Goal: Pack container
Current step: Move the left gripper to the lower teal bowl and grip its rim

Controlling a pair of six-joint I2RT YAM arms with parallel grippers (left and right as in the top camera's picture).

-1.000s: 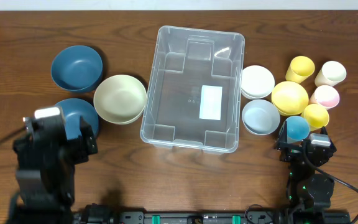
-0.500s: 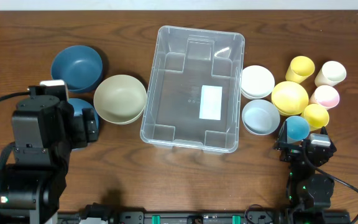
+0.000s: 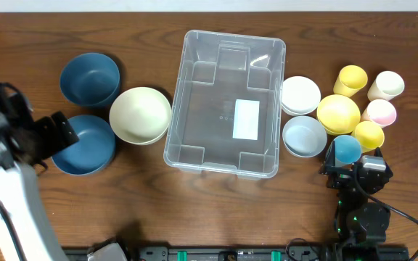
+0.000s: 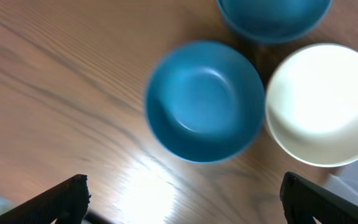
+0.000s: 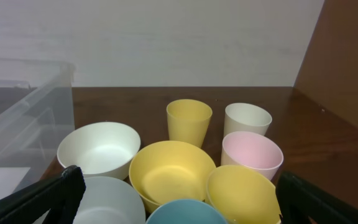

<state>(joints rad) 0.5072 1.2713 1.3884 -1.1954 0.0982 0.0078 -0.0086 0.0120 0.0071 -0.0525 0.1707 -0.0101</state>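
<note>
The left gripper [image 4: 184, 194], jaws spread, has swung left to hover by the nearer blue bowl [image 4: 204, 99], the container [image 3: 226, 101] lying to its right, long axis front-to-back.

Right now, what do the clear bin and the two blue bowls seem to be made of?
The container: clear, glossy plastic; the table shows through its moulded ridges. The far blue bowl and the near blue bowl: opaque, smooth, evenly coloured, with a soft sheen; probably plastic or melamine, ceramic possible.
</note>
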